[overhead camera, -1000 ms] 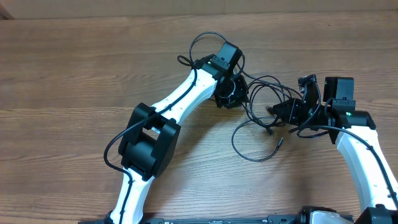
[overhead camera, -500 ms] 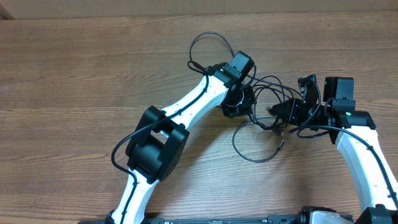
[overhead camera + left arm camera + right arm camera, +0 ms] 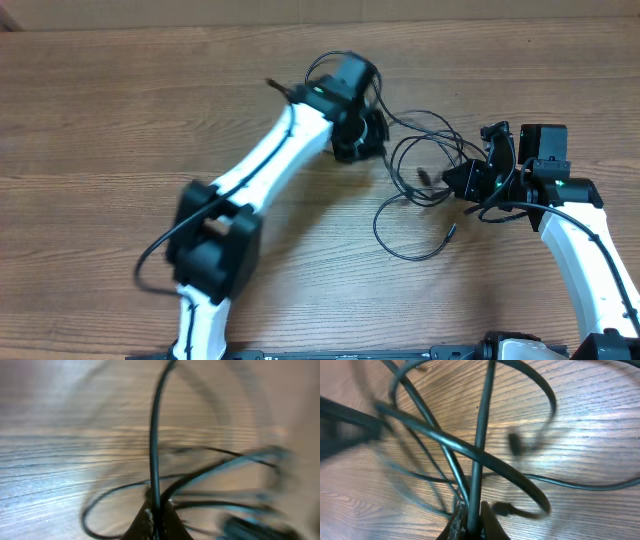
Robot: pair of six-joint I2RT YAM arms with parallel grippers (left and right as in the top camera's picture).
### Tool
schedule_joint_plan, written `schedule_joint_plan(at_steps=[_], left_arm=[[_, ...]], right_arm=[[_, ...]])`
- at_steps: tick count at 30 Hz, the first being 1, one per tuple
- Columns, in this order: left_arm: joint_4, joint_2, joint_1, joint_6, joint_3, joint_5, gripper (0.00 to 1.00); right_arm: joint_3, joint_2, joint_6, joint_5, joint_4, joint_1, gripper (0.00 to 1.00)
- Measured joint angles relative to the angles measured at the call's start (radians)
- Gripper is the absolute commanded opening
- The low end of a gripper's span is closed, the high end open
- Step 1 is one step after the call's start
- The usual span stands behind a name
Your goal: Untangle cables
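Thin black cables (image 3: pixel 425 165) lie looped together on the wooden table between my two grippers. My left gripper (image 3: pixel 362 130) is shut on one black cable strand (image 3: pixel 156 450), which runs straight up from its fingers (image 3: pixel 156 517); the view is blurred by motion. My right gripper (image 3: pixel 462 180) is shut on another black cable strand (image 3: pixel 481 435) that rises between its fingers (image 3: pixel 471 520), with several loops crossing behind it. A small plug end (image 3: pixel 450 231) lies on the table below the tangle.
The wooden table (image 3: pixel 120 120) stretches wide to the left and back. My left arm's thicker black wire (image 3: pixel 335 62) bows out left of its elbow. My right arm (image 3: pixel 585 250) comes in from the lower right.
My left gripper has swung back and to the left with its strand, stretching the tangle. My right gripper has held still.
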Motion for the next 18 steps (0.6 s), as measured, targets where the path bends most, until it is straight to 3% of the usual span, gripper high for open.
schedule_joint_plan(at_steps=[3,10,18], left_arm=[[0.031,-0.092,0.02,0.021,0.003,0.032,0.04],[0.063,-0.236,0.042,0.236,0.013,0.188,0.04],[-0.081,-0.339,0.129,0.478,0.013,0.277,0.04]], right_arm=[[0.0,0.0,0.0,0.017,0.0,0.0,0.04],[0.0,0.023,0.055,0.161,-0.027,0.0,0.04],[-0.002,0.067,0.196,0.326,-0.043,0.0,0.05]])
